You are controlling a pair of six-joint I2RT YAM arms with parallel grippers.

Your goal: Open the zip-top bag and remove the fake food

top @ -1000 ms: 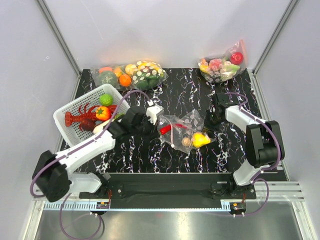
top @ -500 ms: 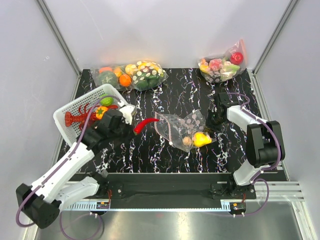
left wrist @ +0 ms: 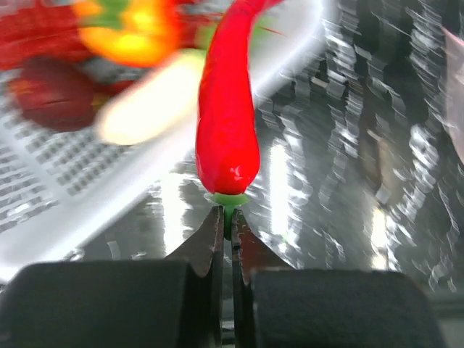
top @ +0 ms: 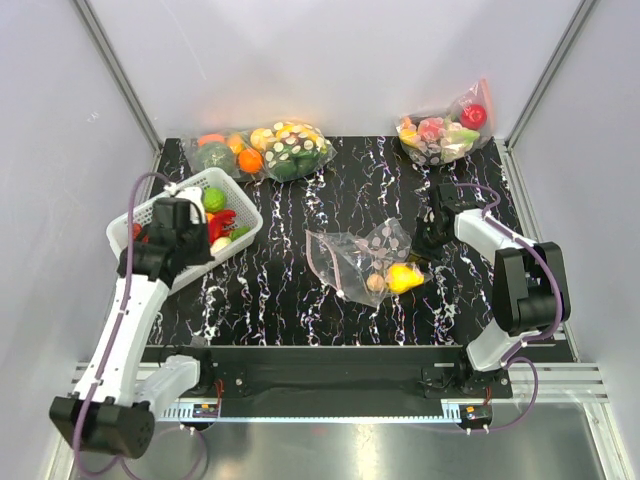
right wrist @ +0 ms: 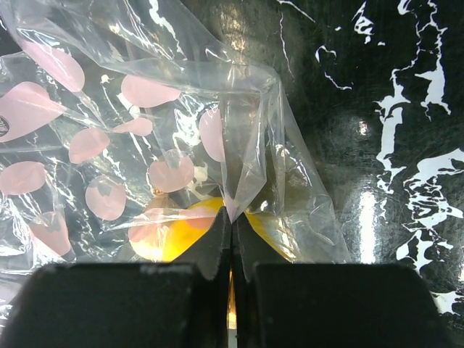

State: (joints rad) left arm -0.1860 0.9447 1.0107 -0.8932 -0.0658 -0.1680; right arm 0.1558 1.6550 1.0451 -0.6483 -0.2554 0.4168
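Between the right jaws: a fold of the zip-top bag (right wrist: pixel 239 145). The right gripper (right wrist: pixel 232 217) is pinched tight on the clear film, and I see no gap.
Just beyond those jaws: a yellow fruit (right wrist: pixel 181 235) inside the bag, against the film.
Bag from overhead: it lies mid-table on the black marbled table (top: pixel 300 300). My right jaws are at one edge, and the pink-red zip strip (top: pixel 322 262) is on the edge away from them.
Pieces in the bag: I count two from overhead, the yellow fruit and a small tan piece (top: pixel 375 283). The right wrist view gives me only the yellow one.
Between the left jaws: the green stem of a red chilli (left wrist: pixel 226 109). The left gripper (left wrist: pixel 227 217) is clamped on it, with the chilli pointing straight away from the fingertips.
Beyond the left jaws: a white basket (left wrist: pixel 43 188), blurred, holding an orange-yellow piece, a dark red one and a pale one. Only the overhead view shows me the whole basket.
Other bags: two filled dotted bags at the back edge, well apart from both jaws. One holds oranges and greens (top: pixel 265 150) and one holds a red apple (top: pixel 445 135).
Bags in all: three.
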